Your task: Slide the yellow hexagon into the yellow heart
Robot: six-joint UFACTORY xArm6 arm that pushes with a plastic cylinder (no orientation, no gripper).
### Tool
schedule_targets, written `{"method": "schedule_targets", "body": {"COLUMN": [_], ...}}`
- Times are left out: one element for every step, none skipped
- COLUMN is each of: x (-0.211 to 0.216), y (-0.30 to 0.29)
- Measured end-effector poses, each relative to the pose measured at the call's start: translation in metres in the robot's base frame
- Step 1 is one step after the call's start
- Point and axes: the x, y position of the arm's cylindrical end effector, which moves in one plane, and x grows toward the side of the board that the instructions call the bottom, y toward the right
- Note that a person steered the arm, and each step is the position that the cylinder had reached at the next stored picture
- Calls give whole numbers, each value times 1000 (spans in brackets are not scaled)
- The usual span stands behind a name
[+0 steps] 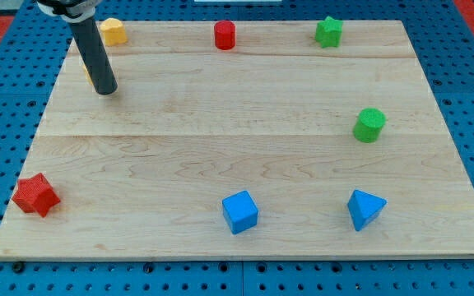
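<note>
A pale wooden board [245, 156] lay on blue pegboard [467, 49]. My tip [105, 89], a bare rod, stood near the top-left corner, beside the yellow block [113, 31], pinching nothing.

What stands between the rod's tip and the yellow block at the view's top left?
A second yellow block lies between my tip and the yellow block, which sits toward the view's top, beside the rod. A yellow sliver at the rod's left edge is the second yellow block, mostly hidden.
</note>
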Motion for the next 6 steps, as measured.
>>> {"method": "schedule_targets", "body": {"x": [-20, -40, -62, -34, -60, -81], "y": [-13, -18, -15, -14, -36, -34]}}
